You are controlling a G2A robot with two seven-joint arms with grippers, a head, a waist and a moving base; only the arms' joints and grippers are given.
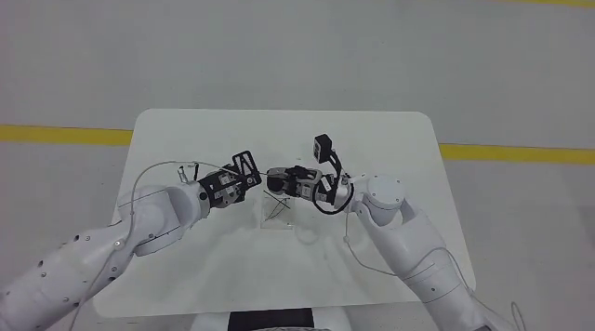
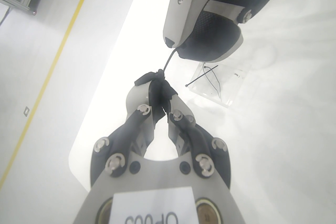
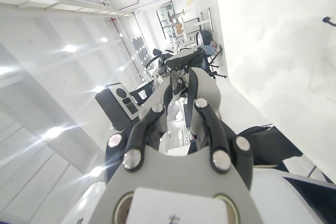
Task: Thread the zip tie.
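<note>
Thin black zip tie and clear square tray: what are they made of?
The thin black zip tie looks like flexible matte plastic; it curves slightly. The clear square tray is probably transparent plastic, possibly glass; the white table shows through.

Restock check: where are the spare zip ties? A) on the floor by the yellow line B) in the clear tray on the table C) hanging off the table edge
B: the spare zip ties lie crossed in the clear tray, which sits on the table.
</note>
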